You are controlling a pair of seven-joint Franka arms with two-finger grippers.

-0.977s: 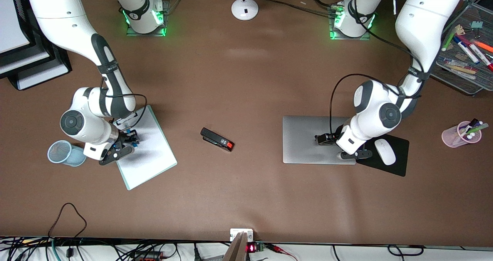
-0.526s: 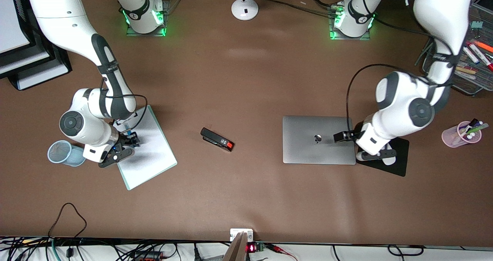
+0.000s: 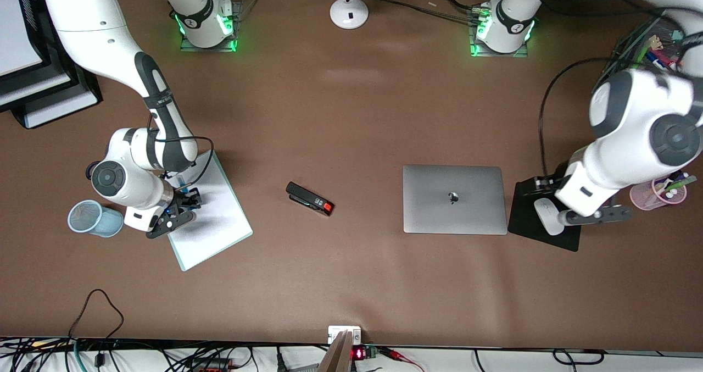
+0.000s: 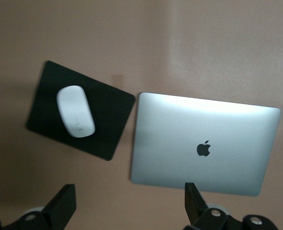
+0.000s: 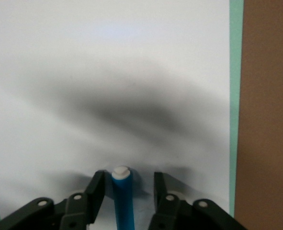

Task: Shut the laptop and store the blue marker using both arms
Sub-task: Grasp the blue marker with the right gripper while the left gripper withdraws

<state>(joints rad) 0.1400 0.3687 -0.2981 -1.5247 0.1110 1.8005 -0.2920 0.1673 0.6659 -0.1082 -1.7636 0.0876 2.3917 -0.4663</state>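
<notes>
fingers (image 5: 96, 191) of the right gripper (image 5: 126, 195) stand on either side of the blue marker (image 5: 122, 197), narrowed toward it with a thin gap showing on each side — a firm grip cannot be confirmed yet. the marker lies flat between them, its white end pointing away from the wrist, over a white pad with a green edge (image 3: 211, 218). a light blue mesh cup (image 3: 88, 217) lies on its side on the table just beside this gripper, toward the right arm's end.

toward the other end of the table, the laptop (image 3: 454, 198) lies shut and flat, lid logo up. the left gripper (image 4: 127, 215) hangs over the black mouse pad (image 4: 79, 116) and white mouse (image 4: 75, 111) just beside the laptop, its fingers spread wide and holding nothing. a black stapler (image 3: 309, 198) sits between the white pad and the laptop.

judging by this, the right gripper is still closing and the marker pickup is under way. the next move calls for squeezing fully onto the marker, lifting it straight off the pad, then carrying it to a holder — likely the mesh cup nearby.
</notes>
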